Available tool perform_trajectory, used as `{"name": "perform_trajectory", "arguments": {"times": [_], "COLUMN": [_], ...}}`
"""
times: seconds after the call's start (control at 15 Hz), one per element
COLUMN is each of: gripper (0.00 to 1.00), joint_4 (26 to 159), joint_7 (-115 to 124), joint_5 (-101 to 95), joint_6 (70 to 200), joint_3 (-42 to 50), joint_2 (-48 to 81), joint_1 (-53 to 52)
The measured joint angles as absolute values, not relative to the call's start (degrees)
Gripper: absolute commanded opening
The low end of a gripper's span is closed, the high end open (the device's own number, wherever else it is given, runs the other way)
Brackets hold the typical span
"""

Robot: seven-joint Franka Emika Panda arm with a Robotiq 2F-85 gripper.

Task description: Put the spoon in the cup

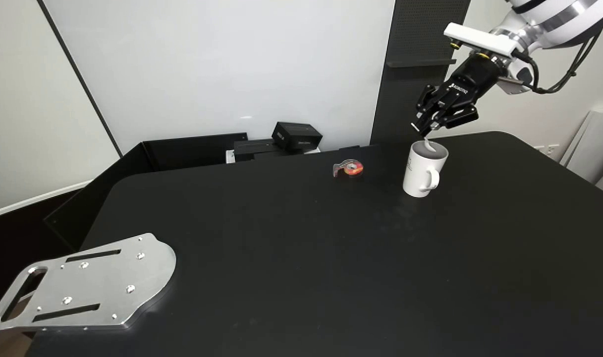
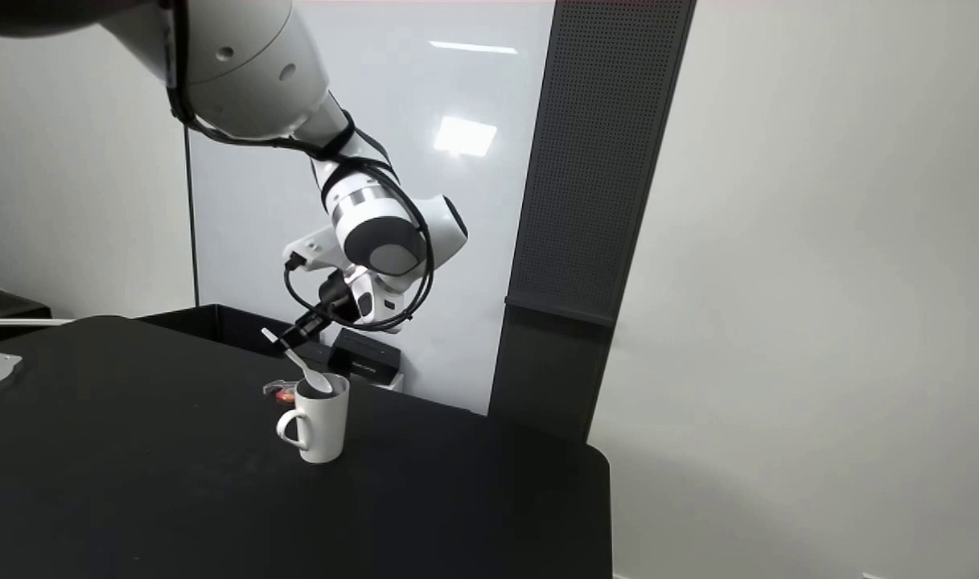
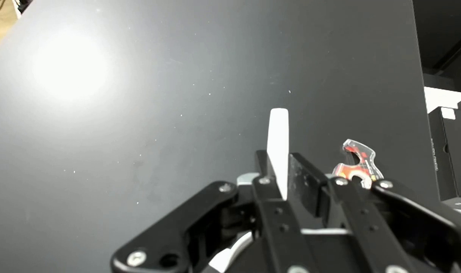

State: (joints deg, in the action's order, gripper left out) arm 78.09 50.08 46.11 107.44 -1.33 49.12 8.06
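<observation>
Black table [image 1: 281, 272] below, Panda arm [image 2: 256, 88] angled in over it; the Robotiq gripper [image 3: 278, 154] has its load pinched, close enough above that a deeper dip could knock the white mug [image 1: 416, 173], standing upright below; then the white spoon [image 2: 298, 362], gripped, it seems, by its handle, tilted, bowl at the mug's mouth, handle outside; let go now and the bowl could snag the rim and flip out; press in crooked and that slim handle might swivel in the grip!
</observation>
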Motion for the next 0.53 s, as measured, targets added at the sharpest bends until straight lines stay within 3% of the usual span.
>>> {"name": "perform_trajectory", "arguments": {"times": [0.53], "gripper": [0.05], "joint_4": [79.1], "joint_7": [49.4], "joint_5": [46.4], "joint_6": [106.8], "joint_3": [0.3], "joint_2": [49.6], "joint_1": [8.8]}}
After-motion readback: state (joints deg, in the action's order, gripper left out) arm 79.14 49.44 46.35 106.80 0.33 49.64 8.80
